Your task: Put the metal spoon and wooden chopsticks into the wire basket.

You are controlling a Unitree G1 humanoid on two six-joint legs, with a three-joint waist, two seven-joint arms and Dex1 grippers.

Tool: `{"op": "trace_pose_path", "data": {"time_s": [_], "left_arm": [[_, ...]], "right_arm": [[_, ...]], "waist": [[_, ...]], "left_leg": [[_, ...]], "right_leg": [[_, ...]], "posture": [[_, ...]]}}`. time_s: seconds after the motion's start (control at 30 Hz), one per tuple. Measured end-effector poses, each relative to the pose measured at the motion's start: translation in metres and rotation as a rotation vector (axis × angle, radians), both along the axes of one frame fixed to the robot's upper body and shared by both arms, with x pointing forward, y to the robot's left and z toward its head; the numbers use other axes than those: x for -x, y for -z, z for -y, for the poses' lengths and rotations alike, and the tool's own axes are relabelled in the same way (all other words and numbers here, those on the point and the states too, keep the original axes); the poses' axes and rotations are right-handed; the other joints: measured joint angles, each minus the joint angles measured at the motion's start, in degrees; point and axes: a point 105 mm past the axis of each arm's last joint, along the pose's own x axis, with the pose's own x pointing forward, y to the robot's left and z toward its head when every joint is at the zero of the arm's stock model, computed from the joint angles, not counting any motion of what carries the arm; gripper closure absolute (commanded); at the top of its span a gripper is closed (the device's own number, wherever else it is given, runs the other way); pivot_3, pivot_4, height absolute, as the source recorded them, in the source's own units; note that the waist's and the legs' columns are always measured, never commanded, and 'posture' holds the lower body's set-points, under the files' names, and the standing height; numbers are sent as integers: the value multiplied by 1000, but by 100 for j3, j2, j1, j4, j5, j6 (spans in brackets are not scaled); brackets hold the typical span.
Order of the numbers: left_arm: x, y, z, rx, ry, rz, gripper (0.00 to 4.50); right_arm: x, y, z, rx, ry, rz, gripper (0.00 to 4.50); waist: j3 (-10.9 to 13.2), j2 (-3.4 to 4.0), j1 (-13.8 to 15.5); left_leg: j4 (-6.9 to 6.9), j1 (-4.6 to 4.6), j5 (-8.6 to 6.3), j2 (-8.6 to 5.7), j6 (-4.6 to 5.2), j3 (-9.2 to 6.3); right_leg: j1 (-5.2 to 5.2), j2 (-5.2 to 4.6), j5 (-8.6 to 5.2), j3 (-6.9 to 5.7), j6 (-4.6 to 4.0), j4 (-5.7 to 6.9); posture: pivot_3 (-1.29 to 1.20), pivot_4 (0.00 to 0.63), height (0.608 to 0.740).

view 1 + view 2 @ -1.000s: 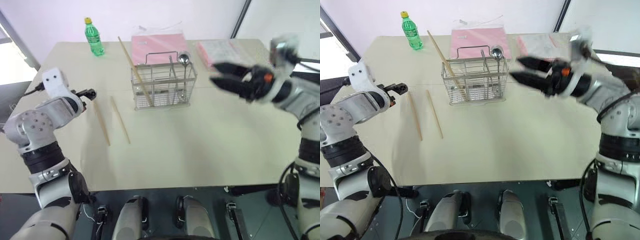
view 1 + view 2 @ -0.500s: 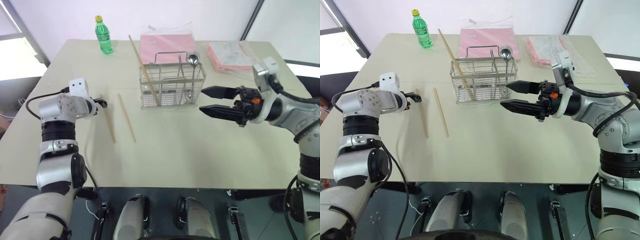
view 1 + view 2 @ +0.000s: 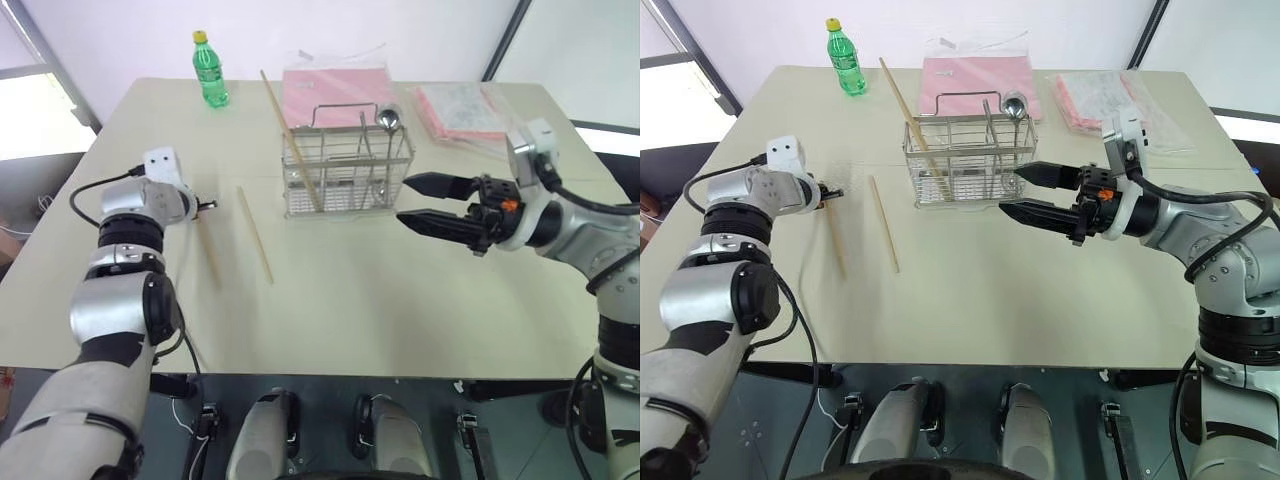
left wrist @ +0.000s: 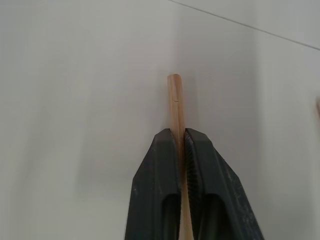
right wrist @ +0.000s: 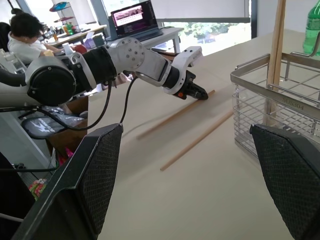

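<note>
head views: left claw [image 3: 207,205] clenched on the far end of one of the wooden chopsticks [image 3: 209,250], which lies on the table [image 3: 400,290]; a second stick [image 3: 254,234] lies just beside it, loose. wire basket [image 3: 347,172] stands mid-table, a third stick [image 3: 290,138] leaning out of it, metal spoon [image 3: 386,135] upright inside, bowl up. right claw [image 3: 415,200] released, jaws wide, hovering level near the basket. green bottle [image 3: 210,69] at the far edge.
left wrist view: fingers [image 4: 155,190] pinch the stick, tip protruding past them.
right wrist view: pads [image 5: 102,175] spread wide; basket corner beside them.
</note>
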Motion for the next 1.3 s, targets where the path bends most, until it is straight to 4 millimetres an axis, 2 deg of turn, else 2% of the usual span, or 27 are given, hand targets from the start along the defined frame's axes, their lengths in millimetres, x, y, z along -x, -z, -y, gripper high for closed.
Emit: {"op": "trace_pose_path", "data": {"time_s": [0.17,0.27,0.33,0.47,0.5,0.57,0.6,0.67,0.77,0.9,1.07,1.3], "left_arm": [[-3,-2,-1,-28,-8,24,4467],[-11,-23,-9,-75,-47,153,4467],[-17,-57,-20,-76,-111,341,4467],[-9,-156,-33,23,-172,830,4467],[-2,-185,-30,48,-156,951,4467],[11,-228,-19,147,-126,1125,4467],[17,-246,-10,228,-104,1193,4467],[24,-267,5,319,-58,1261,4467],[24,-273,27,338,12,1284,4467],[19,-272,72,325,155,1281,4467],[14,-270,106,286,257,1282,4467],[6,-239,160,149,434,1237,4467]], "right_arm": [[0,0,1,-3,2,-3,316],[-1,-1,4,-8,14,-5,316],[-3,-3,8,-9,31,-6,316],[-3,-6,14,-9,61,-9,316],[-4,-6,15,-13,69,-13,316],[-3,-5,15,-15,76,-27,316],[-3,-3,16,-17,80,-36,316],[-3,0,17,-17,91,-45,316],[-4,1,17,-22,109,-48,316],[-2,0,16,-21,120,-38,316],[-2,-1,19,-38,150,-37,316],[1,-2,27,-57,207,-31,316]], "waist": [[4,-6,-18],[15,-24,-19],[23,-38,-19],[31,-52,-18],[31,-52,-12],[31,-52,9],[31,-53,18],[31,-53,2],[31,-53,-14],[32,-53,-9],[32,-54,-11],[33,-55,-10]], "left_leg": [[0,-1,0,2,1,0],[0,-3,0,3,1,0],[0,-12,0,6,0,-1],[0,-32,0,7,-1,1],[0,-33,0,5,0,3],[2,-35,0,-1,4,2],[5,-35,0,-2,11,0],[9,-33,1,-6,22,1],[12,-31,3,-7,29,5],[11,-34,4,-6,33,5],[12,-36,2,-7,39,8],[11,-39,0,-6,43,6]], "right_leg": [[-3,3,0,0,0,1],[-5,1,1,0,0,0],[-10,-5,2,1,-2,-3],[-23,-10,5,0,-1,-10],[-23,-9,7,0,3,-12],[-20,-6,10,-2,8,-13],[-13,-6,15,-4,16,-18],[-5,-6,22,-3,27,-29],[-3,0,26,0,31,-32],[-5,5,26,-1,30,-32],[-5,5,26,-1,31,-38],[-5,6,26,-1,31,-45]], "posture": [[0,150,692],[0,150,692],[0,150,692],[0,150,692],[0,150,692],[0,150,692],[0,150,692],[0,150,692],[0,150,692],[0,150,692],[0,150,692],[0,150,692]]}}
